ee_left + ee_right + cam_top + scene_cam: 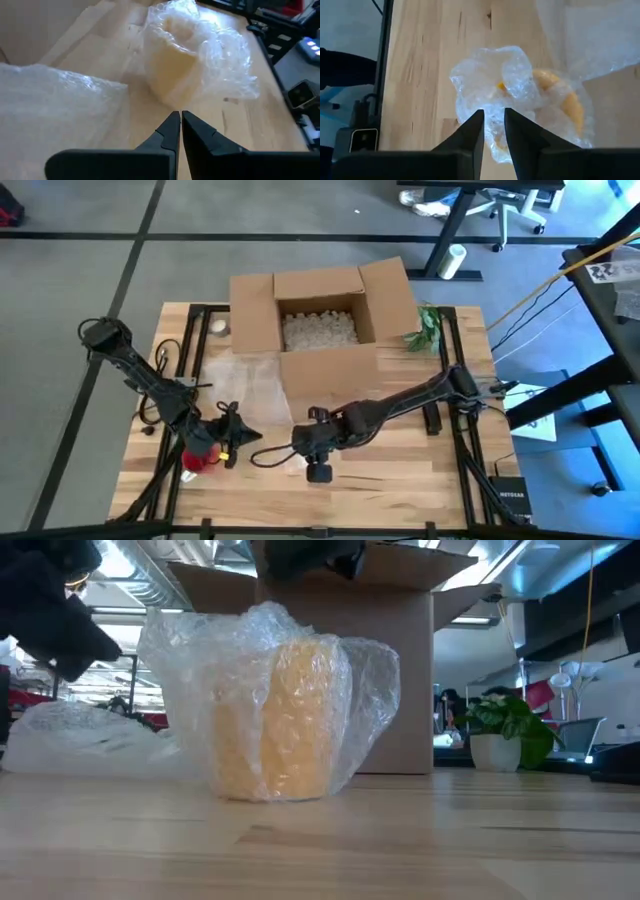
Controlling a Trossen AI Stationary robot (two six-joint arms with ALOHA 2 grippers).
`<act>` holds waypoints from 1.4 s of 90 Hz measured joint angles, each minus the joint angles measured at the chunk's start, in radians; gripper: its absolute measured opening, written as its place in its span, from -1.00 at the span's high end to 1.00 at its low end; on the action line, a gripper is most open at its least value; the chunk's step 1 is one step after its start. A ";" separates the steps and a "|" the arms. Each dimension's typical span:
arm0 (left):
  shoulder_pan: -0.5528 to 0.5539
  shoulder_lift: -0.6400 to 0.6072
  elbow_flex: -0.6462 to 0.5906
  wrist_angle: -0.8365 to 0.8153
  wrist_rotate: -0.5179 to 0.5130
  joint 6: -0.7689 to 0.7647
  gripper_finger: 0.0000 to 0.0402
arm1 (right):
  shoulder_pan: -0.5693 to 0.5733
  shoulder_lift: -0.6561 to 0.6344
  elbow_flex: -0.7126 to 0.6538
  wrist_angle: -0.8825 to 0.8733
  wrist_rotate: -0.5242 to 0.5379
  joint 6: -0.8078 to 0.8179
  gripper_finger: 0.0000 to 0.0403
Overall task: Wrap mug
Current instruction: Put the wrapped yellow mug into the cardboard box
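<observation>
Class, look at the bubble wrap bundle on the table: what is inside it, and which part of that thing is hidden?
Inside the bubble wrap stands a yellow mug, its side showing through the plastic. Its handle and rim are covered by crumpled wrap, so they cannot be made out.

Light is bright and even, from ceiling fixtures (150,580) seen in the low view. Glare whitens the bubble wrap (215,45) in the left wrist view. The low view's tabletop (320,850) foreground is soft, and the fingers (470,135) close to the right wrist lens are blurred. Shadows are faint.
</observation>
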 joint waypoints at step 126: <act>0.027 0.000 -0.021 0.094 0.074 -0.008 1.00 | -0.008 0.128 0.061 -0.154 0.031 0.075 1.00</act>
